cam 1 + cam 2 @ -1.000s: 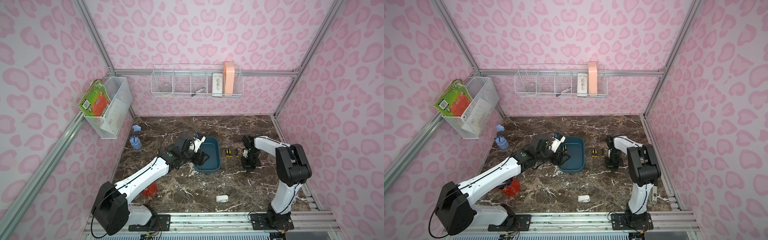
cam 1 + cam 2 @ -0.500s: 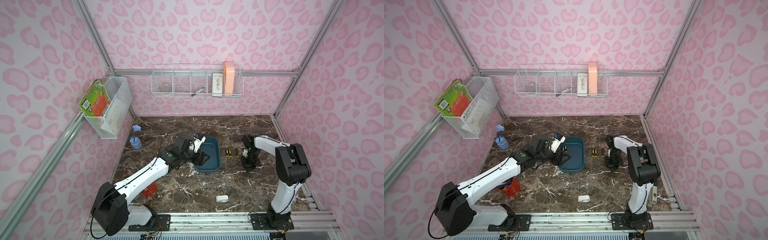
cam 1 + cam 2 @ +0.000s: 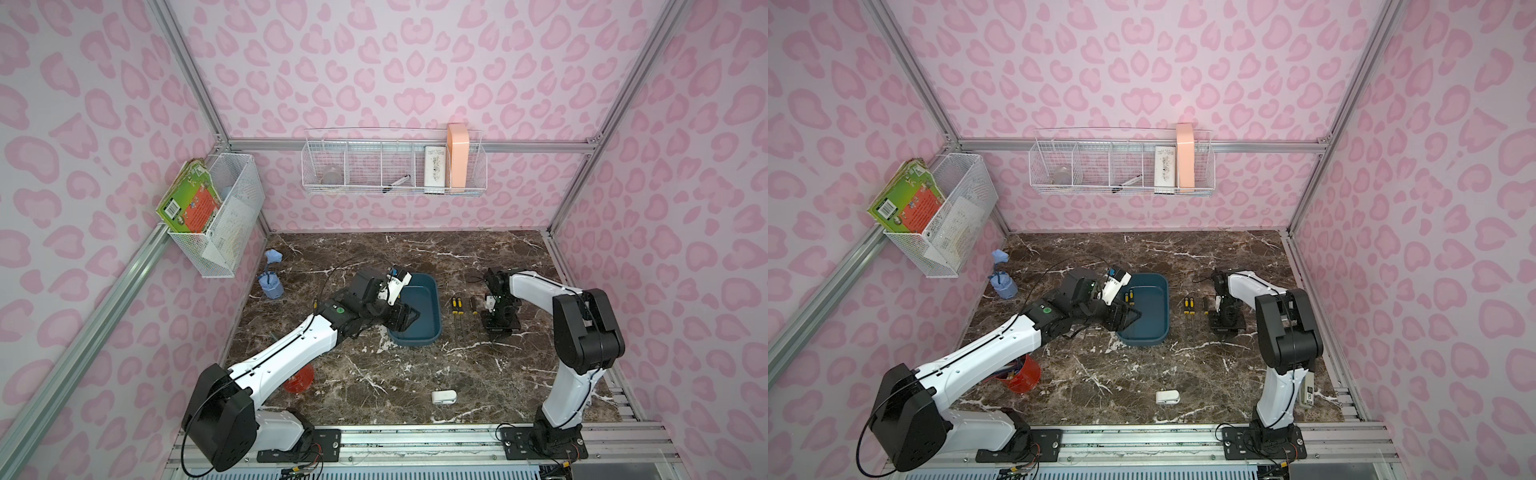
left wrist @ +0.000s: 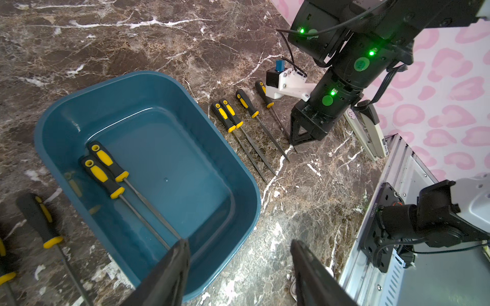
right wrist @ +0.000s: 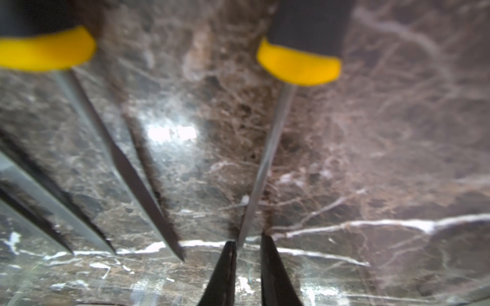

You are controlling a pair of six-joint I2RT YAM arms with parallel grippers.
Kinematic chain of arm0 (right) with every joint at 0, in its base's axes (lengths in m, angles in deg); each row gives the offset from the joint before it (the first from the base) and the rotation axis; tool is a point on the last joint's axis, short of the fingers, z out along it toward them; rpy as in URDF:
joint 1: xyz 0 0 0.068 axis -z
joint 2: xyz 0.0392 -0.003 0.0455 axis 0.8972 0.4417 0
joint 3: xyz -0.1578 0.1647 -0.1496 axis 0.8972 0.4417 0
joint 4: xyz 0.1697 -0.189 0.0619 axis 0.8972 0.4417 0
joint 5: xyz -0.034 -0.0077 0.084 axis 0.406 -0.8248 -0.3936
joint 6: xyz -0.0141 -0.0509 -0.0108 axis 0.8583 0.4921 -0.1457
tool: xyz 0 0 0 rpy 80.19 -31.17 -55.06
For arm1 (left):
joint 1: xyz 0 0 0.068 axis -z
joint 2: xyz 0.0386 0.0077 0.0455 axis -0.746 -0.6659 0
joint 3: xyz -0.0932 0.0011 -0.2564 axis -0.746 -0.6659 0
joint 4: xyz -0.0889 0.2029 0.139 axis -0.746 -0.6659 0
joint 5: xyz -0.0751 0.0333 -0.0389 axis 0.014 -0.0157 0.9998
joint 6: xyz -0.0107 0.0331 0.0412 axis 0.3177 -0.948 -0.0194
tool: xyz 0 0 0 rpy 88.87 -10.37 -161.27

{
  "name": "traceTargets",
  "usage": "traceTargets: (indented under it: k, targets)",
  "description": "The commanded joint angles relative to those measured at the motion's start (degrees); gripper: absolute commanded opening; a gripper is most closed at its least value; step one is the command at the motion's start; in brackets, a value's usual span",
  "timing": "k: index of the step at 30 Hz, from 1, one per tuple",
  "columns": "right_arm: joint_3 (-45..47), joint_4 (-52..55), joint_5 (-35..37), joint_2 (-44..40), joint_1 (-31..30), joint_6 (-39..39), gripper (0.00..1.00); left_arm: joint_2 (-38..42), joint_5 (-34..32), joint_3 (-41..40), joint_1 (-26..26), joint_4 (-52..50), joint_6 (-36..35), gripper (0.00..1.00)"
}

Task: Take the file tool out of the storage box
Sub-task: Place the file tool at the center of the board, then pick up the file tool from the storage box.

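Arms stoop: left jaws gape over the storage box (image 3: 426, 305), right jaws barely part astride a file (image 5: 267, 148).

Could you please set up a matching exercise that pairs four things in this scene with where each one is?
Things
1. storage box
2. red cup
3. green book
4. right pincer

Places
A. standing in the wire basket on the side wall
B. on the table, with two files inside
C. at the tip of a file lying on the table
D. partly under the left arm

Pairs: 1-B, 2-D, 3-A, 4-C
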Motion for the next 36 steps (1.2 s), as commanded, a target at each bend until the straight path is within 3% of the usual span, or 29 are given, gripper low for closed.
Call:
traceTargets:
  k: [1,7,13,18,21,28,32,36]
  targets:
    - [0.57,0.10,0.54,-0.67,-0.07,-0.37,0.18,-0.04,1.00,0.33,-0.06,0.22,-0.34,0.65]
    - [-0.39,-0.94,0.84,-6.28,-2.05,-2.00,0.17,-2.30,-4.68,1.68,-0.01,-2.49,1.26,0.65]
    - [0.13,-7.07,-0.41,-18.87,-8.85,-5.74,0.17,-12.37,-17.82,9.19,0.23,-12.13,4.74,0.62]
    - [8.60,-19.08,-2.72,-30.87,-12.52,-7.28,0.18,-21.61,-29.81,18.77,3.15,-20.98,7.33,0.60]
    - [15.29,-25.44,-2.52,-37.96,-12.27,-6.33,0.19,-26.46,-30.08,23.54,4.10,-22.66,8.43,0.57]
    - [25.27,-35.47,-4.76,-52.50,-10.62,-4.97,0.23,-40.18,-39.47,40.00,5.60,-34.78,12.24,0.52]
    - [27.41,-38.89,-6.40,-55.24,-10.21,-4.86,0.24,-46.19,-42.93,46.10,5.65,-40.03,13.92,0.52]
    - [26.25,-38.70,-8.31,-56.18,-9.51,-4.11,0.24,-48.93,-41.40,47.49,5.48,-39.00,14.00,0.52]
